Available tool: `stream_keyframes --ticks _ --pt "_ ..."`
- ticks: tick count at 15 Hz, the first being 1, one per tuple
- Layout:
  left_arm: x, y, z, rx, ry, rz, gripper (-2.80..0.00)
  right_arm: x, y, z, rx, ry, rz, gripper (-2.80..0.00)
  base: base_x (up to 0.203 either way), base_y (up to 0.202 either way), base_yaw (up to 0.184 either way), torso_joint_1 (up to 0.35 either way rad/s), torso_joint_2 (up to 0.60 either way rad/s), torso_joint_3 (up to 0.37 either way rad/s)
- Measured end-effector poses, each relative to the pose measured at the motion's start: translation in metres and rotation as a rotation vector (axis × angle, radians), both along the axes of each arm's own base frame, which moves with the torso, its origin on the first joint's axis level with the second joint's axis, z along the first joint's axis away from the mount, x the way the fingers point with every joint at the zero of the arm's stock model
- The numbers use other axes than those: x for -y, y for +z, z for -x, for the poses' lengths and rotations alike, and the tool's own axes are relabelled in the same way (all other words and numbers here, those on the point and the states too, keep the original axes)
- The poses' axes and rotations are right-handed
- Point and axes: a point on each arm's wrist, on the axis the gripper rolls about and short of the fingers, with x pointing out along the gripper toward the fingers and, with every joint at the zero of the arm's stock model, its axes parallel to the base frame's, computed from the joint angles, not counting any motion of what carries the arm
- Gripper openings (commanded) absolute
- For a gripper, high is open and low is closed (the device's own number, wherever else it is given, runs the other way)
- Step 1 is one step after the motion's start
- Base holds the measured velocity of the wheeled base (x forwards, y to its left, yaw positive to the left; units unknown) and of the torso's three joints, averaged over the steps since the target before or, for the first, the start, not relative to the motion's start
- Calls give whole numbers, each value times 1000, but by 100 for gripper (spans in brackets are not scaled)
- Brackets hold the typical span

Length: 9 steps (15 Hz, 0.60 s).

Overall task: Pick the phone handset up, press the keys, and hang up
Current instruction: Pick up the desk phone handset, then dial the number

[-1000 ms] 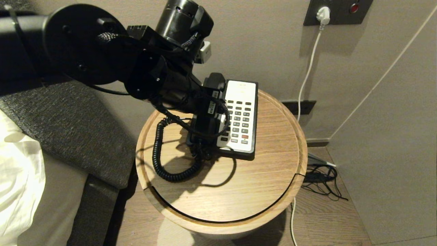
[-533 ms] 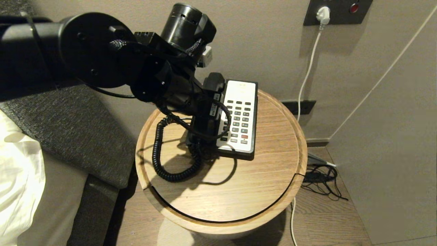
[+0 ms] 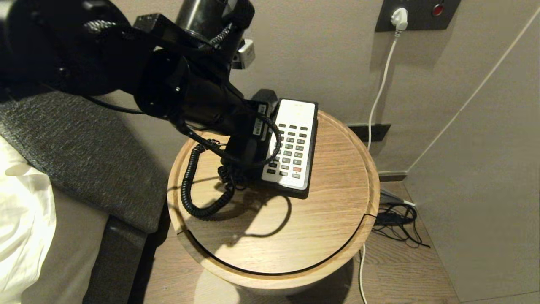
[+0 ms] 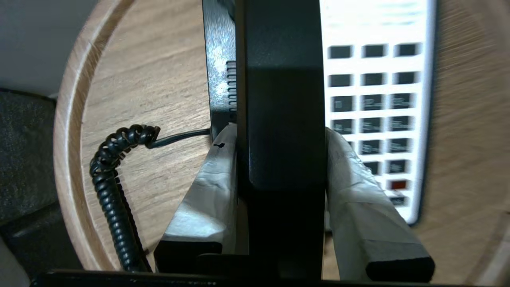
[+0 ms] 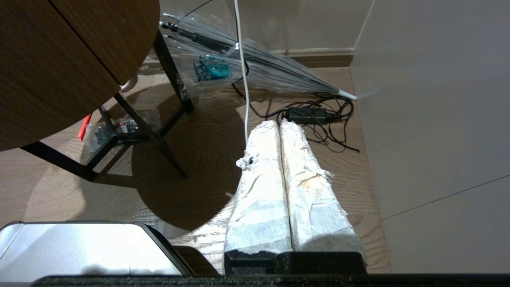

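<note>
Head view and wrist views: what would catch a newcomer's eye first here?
The left pincer, its taped fingers clamped on either side of the black phone handset, stands out on the round wooden table. Beside it, the keys sit in the white faceplate, and the coiled cord loops across the tabletop. The right pincer hangs shut over the floor.

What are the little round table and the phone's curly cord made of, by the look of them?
The round table looks like light wood or wood veneer with a matte finish: grain lines run across its top. The coiled cord looks like glossy black plastic or rubber: small highlights glint along its coils. The exact material cannot be told.
</note>
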Motion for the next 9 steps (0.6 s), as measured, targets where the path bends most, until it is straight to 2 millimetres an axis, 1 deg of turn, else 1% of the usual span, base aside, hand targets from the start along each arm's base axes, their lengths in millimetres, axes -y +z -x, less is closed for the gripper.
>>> stream_keyframes --ticks 2,5,7,9 --pt "-8 15 13 27 -9 49 -280 0 0 0 0 0 0 -280 0 0 0 0 0 0" --pt "-27 42 42 47 -9 176 -280 0 0 0 0 0 0 -280 0 0 0 0 0 0" --pt "-48 58 67 21 -28 281 -280 0 0 0 0 1 0 -280 0 0 0 0 0 0" --pt "-73 76 96 1 -43 406 -280 0 0 0 0 0 0 -280 0 0 0 0 0 0"
